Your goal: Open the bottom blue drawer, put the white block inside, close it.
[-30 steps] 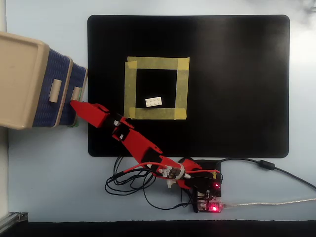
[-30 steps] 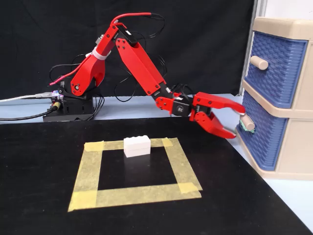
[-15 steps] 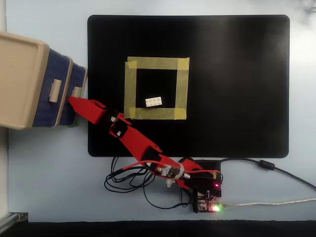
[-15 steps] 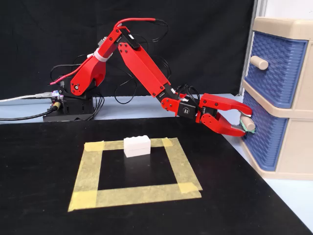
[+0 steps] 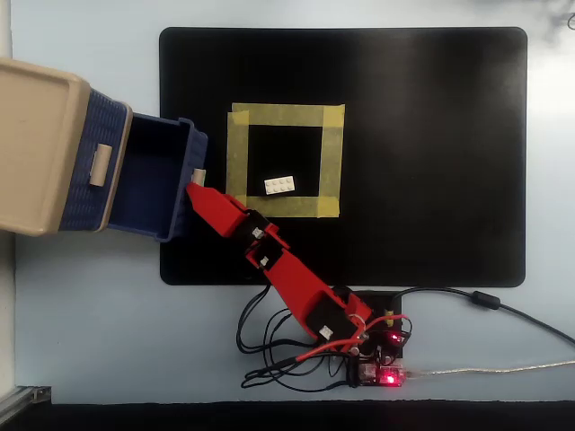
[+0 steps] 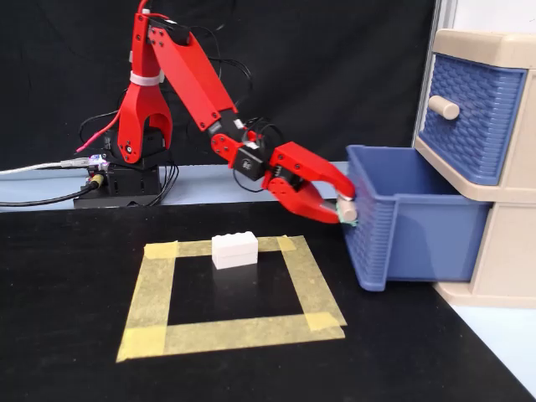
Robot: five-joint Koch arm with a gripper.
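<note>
Hand: I saw my red hand (image 6: 345, 208) at frame centre in the fixed view, clamped on the small beige handle (image 5: 199, 176) of the bottom blue drawer (image 6: 410, 219).
Bottom blue drawer: it stood pulled well out of the beige cabinet (image 5: 36, 144) at the left of the overhead view, its front over the edge of the black mat (image 5: 431, 153), and I could see into its interior.
Top drawer: the upper blue drawer (image 6: 465, 113) sat shut at the upper right of the fixed view.
White block: the white block (image 6: 234, 249) lay on the mat inside the yellow tape square (image 5: 285, 161), left of centre in the overhead view, apart from my hand.
Arm base: at the lower centre of the overhead view, on the pale tabletop (image 5: 90, 323).
</note>
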